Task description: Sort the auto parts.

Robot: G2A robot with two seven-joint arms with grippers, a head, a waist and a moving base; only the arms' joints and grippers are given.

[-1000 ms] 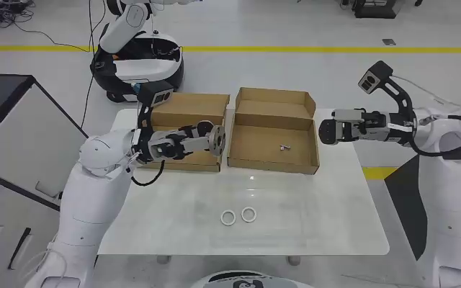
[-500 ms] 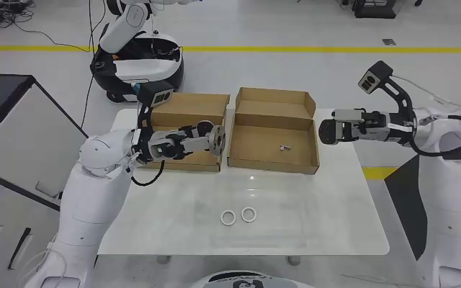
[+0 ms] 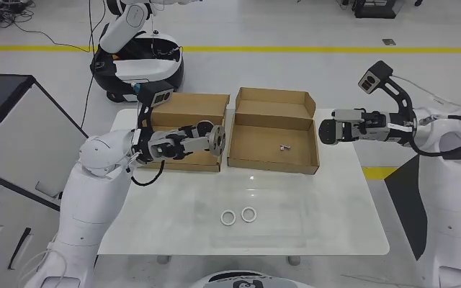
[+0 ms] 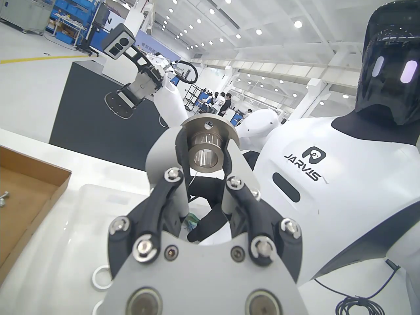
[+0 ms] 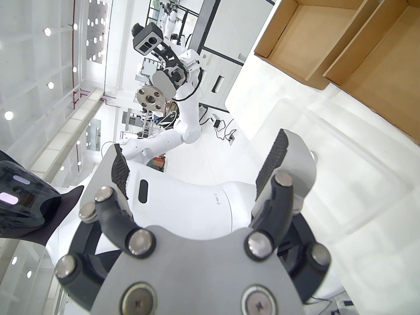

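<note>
My left gripper is shut on a round metal flanged bushing, held in the air above the right side of the left cardboard box; the same bushing faces the right box. The right cardboard box holds a small bolt. Two white rings lie on the white table near its front. My right gripper stands open and empty in the air just beyond the right box's right wall, and appears from above as the right gripper.
A clear plastic tray sits on the table in front of the boxes. Another white robot on a dark base stands on the floor behind the table. A light grey cabinet is left of the table.
</note>
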